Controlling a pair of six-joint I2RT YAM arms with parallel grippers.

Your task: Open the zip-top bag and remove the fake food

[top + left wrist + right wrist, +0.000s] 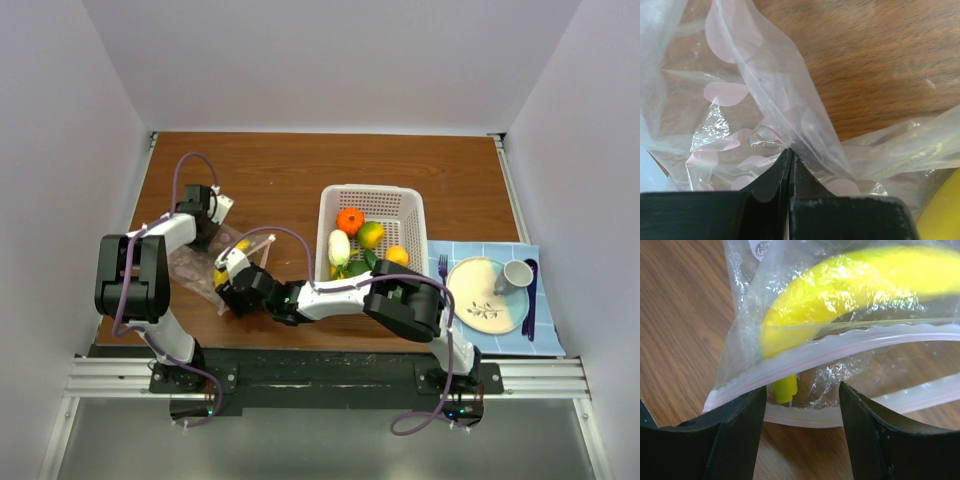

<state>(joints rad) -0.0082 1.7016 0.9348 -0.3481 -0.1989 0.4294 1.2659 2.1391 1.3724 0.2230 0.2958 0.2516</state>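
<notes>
The zip-top bag [192, 268] lies on the wooden table at the left, clear with faint pink spots. My left gripper [790, 151] is shut on a fold of the bag's film [775, 90]; from above the left gripper [206, 236] sits at the bag's far end. My right gripper [802, 390] stands open at the bag's mouth, its jaws on either side of the parted zip strip [850, 345]. A yellow banana [855, 285] lies inside the bag, its stem [785, 387] between the jaws, untouched. More fake food [350, 221] lies in the white basket [372, 194].
To the right of the basket, a blue cloth [546, 335] carries a cream plate [478, 300], a cup [517, 273], a fork [443, 266] and a purple utensil [531, 295]. White walls close in the table on three sides.
</notes>
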